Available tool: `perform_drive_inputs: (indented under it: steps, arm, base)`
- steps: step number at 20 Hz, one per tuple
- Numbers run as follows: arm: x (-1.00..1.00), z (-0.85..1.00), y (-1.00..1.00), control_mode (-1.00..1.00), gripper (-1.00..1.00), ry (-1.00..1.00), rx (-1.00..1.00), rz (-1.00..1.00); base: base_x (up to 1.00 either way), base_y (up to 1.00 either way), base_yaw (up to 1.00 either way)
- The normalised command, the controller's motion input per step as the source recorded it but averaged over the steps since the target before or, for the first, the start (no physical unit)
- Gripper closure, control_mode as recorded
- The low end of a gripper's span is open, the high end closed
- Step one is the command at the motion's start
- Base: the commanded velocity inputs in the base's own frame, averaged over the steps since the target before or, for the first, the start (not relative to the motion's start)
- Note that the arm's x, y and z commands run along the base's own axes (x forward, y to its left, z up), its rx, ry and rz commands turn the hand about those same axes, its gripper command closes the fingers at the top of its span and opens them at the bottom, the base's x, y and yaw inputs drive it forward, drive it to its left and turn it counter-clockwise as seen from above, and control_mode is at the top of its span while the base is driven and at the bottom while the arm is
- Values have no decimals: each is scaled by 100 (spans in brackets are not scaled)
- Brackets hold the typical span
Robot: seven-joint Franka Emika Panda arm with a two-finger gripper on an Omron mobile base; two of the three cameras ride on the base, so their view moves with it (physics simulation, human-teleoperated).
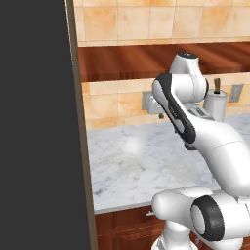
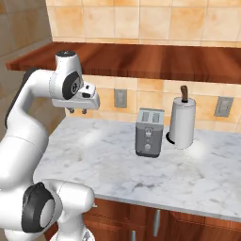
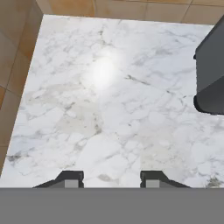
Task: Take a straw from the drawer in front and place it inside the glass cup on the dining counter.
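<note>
Gripper [image 3: 111, 179] hangs high over marble worktop [image 3: 109, 109], fingers apart, nothing between them. Grey toaster [image 2: 149, 132] at 1 to 2 o'clock from gripper in hand view. Paper towel roll [image 2: 182, 122] just beside toaster. Drawer [image 2: 120, 212] front below worktop edge, looks closed.

One toaster [image 2: 149, 132], one paper-towel roll [image 2: 182, 122], two wall outlets [image 2: 121, 98].

Toaster [image 2: 149, 132] left of paper-towel roll [image 2: 182, 122] on worktop [image 2: 108, 160].
</note>
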Motion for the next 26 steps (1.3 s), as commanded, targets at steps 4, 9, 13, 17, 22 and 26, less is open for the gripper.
perform_drive_inputs:
  steps: [4, 9, 13, 17, 22, 26]
  arm:
    - [0, 0, 0, 100, -100, 0, 0, 0]
    - [0, 0, 0, 100, -100, 0, 0, 0]
    - [0, 0, 0, 100, -100, 0, 0, 0]
    - [0, 0, 0, 100, -100, 0, 0, 0]
    - [0, 0, 0, 100, -100, 0, 0, 0]
    - [0, 0, 0, 100, -100, 0, 0, 0]
  base:
    - [-13, 0, 0]
    - [-71, 0, 0]
    - [-53, -1, 0]
    - [-7, -29, 0]
    - [0, -86, 0]
    - [0, -99, 0]
